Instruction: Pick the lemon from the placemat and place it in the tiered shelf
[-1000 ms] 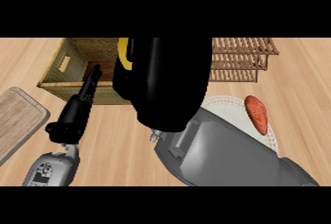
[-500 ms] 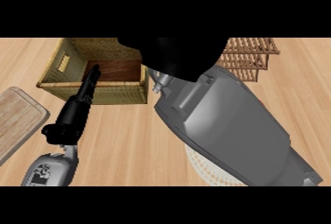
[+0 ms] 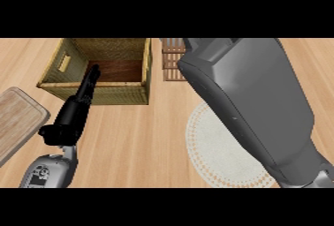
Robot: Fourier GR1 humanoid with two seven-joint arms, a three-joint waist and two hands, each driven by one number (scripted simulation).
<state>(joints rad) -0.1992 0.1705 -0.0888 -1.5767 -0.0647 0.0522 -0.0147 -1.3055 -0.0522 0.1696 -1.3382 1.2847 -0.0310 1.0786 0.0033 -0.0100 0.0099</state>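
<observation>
Looking down: we see a light wooden tabletop [image 3: 137,145].
Left hand [image 3: 75,112]: fingers straight and together, holding nothing, pointing up over the front wall of a woven basket [image 3: 72,59].
Right forearm [image 3: 251,101]: it crosses the round pale placemat [image 3: 215,154] toward the slatted tiered shelf [image 3: 173,59].
Right hand: out of view, so we cannot tell its state.
Lemon: we cannot see it; possibly hidden by the forearm.
Cutting board [image 3: 16,119]: at the left edge.
Writing: we read none.
</observation>
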